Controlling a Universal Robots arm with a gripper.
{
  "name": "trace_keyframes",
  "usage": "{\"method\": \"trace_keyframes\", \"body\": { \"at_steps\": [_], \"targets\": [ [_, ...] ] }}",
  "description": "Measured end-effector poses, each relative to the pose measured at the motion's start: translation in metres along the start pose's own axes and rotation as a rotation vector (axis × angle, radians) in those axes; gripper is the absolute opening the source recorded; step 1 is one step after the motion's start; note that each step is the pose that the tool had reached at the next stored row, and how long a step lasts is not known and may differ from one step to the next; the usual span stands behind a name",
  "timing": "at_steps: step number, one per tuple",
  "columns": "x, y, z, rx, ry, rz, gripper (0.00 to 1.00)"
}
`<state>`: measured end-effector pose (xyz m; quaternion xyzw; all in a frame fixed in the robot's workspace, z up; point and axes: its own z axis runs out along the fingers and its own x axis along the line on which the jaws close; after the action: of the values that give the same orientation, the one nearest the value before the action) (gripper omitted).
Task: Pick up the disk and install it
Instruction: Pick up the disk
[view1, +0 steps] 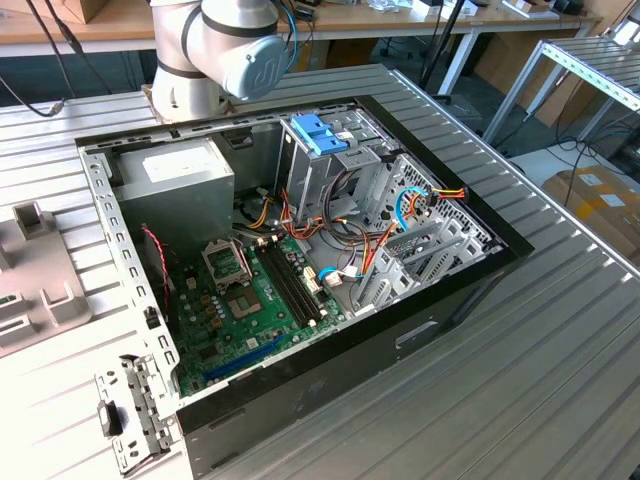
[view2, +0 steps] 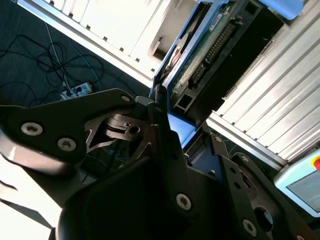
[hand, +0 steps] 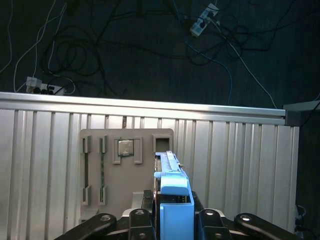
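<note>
In both wrist views I see the gripper closed on the disk. Its black fingers press either side of the light-blue rail. The disk is held edge-on. In the second wrist view its green circuit board faces the camera, with the blue rail running along one edge.

In the first wrist view a grey fixture lies on the ribbed table beyond the disk, with a small square chip in one of its pockets. The disk is held clear above the fixture. Past the table edge, cables and a power strip lie on the dark floor.

In the exterior view the arm rises behind the open case, which lies on its side on the table. Inside the case, the motherboard is toward the exterior view's left. The power supply sits behind it, and the drive cage with its blue bracket stands near the middle. The fixture sits well apart from the case, at the exterior view's left edge.
</note>
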<state>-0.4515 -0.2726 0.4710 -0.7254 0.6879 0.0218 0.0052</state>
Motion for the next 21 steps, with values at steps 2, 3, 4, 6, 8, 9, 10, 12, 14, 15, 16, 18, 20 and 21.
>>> {"method": "trace_keyframes", "body": {
  "at_steps": [2,3,4,6,8,9,10,12,14,15,16,18,20,21],
  "targets": [
    [0.0011,-0.0003,-0.0001,-0.0001,0.0000,0.000,0.37],
    [0.0017,-0.0005,-0.0001,0.0000,0.0000,0.000,0.37],
    [0.0022,-0.0007,-0.0001,0.0000,0.0000,0.000,0.37],
    [0.0037,-0.0011,-0.0002,0.0000,0.0000,0.000,0.37],
    [0.0059,-0.0018,-0.0003,0.0000,0.0000,0.000,0.37],
    [0.0067,-0.0020,-0.0003,0.0000,0.0000,0.000,0.37],
    [0.0075,-0.0022,-0.0004,0.0000,0.0000,0.000,0.37],
    [0.0090,-0.0026,-0.0004,0.0000,0.0000,0.000,0.37],
    [0.0101,-0.0030,-0.0005,0.0000,0.0000,0.000,0.37],
    [0.0105,-0.0032,-0.0005,-0.0001,0.0000,0.000,0.37],
    [0.0112,-0.0037,-0.0006,-0.0001,0.0001,0.000,0.37],
    [0.0127,-0.0055,-0.0006,0.0000,0.0000,0.000,0.37],
    [0.0139,-0.0071,-0.0007,0.0001,0.0000,0.000,0.37],
    [0.0150,-0.0086,-0.0008,-0.0001,0.0000,0.000,0.37]
  ]
}}
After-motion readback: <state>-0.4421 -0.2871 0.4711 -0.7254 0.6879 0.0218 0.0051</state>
